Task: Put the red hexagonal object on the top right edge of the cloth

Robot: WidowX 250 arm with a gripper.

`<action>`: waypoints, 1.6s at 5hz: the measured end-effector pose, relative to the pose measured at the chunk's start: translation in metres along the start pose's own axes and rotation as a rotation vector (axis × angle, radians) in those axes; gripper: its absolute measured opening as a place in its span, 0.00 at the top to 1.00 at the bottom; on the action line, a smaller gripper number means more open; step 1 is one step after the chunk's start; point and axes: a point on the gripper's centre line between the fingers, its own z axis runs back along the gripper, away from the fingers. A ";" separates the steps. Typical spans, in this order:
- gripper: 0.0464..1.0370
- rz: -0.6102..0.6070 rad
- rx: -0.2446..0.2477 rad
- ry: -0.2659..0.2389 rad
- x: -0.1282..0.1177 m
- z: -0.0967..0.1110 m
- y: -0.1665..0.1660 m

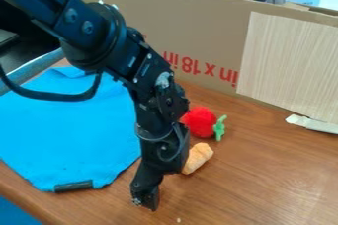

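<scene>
Blue cloth (66,125) spreads at left; the gripper (146,200) hangs at lower centre, open or closed I cannot tell. Just right of centre, the red object (200,122) looks rounded, light, plush-soft: best squeezed by its body, clear of the green stem (219,128).

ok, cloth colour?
Plain bright blue cloth, best seen in the camera view, on the brown wooden table.

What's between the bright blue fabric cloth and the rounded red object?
In the camera view, the black robot arm hangs between the cloth and the red object.
</scene>
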 end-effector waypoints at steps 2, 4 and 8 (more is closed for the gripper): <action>0.34 -0.005 0.022 0.032 -0.001 -0.020 -0.005; 0.44 -0.029 0.019 0.036 -0.015 -0.019 -0.016; 0.44 0.234 -0.054 -0.063 -0.081 0.003 0.088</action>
